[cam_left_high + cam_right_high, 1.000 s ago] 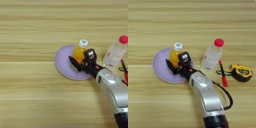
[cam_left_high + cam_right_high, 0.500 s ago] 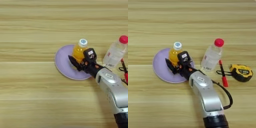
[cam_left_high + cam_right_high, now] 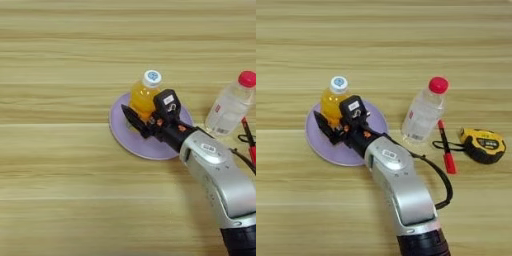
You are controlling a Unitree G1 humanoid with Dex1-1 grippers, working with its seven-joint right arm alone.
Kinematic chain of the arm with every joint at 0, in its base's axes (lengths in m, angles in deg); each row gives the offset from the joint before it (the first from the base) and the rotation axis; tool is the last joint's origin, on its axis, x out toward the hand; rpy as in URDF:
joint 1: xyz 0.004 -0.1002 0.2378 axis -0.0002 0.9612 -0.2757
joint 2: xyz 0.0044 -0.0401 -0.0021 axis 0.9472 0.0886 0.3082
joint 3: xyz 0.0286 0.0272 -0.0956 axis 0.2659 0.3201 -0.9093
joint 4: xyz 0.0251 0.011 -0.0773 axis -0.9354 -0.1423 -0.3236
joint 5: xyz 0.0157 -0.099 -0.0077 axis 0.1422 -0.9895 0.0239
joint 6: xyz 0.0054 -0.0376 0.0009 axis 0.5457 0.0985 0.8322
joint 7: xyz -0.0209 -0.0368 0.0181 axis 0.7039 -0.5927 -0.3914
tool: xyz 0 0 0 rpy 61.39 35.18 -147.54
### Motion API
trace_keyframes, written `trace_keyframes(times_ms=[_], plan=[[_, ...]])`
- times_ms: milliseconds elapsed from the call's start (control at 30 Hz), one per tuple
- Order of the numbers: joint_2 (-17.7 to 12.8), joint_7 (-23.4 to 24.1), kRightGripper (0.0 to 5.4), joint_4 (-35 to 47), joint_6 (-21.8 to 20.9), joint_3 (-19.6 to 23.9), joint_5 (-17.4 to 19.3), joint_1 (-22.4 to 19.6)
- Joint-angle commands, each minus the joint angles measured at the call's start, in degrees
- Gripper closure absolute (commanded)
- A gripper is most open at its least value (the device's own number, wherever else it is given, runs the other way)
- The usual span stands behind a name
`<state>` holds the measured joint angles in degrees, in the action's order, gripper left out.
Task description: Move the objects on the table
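- The juice bottle (image 3: 333, 99), orange with a white cap, is held upright by the right gripper just above a round purple plate (image 3: 321, 145) at the middle-left of the wooden table (image 3: 381, 45).
- The right gripper (image 3: 336, 122) is over that plate, just in front of the bottle, its two black fingers spread in a fairly wide V.
- One finger (image 3: 134, 120) pokes out to the left along the bottle's base; the other, blockier one (image 3: 166, 104) sits at the bottle's right side.
- The bottle's lower part lies in the gap between them, held by them.
- The silver forearm (image 3: 401, 185) runs from the gripper down to the bottom edge, with a black cable looping off its right side.
- To the right of the plate, apart from it, a clear bottle (image 3: 423, 112) with a red cap stands upright.
- Just right of that bottle lies a red pen (image 3: 446, 150), pointing toward the near edge.
- Further right, the yellow-and-black tape measure (image 3: 483, 145) rests flat, its black strap reaching across to the pen.
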<state>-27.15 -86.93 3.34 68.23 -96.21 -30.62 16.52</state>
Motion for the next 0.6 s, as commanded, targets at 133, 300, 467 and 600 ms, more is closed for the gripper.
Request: trace_keyframes(times_ms=[133, 300, 467, 600], plan=[[2.1, 1.7, 1.97, 5.6, -0.3, -4.5, -0.8, -2.7], [4.6, 3.4, 1.97, 5.5, 1.1, -9.4, -2.3, -3.4], [6.4, 4.3, 1.97, 5.6, 1.5, -13.7, -3.3, -2.4], [7.5, 4.7, 1.97, 5.0, 0.8, -15.9, -3.2, -1.7]])
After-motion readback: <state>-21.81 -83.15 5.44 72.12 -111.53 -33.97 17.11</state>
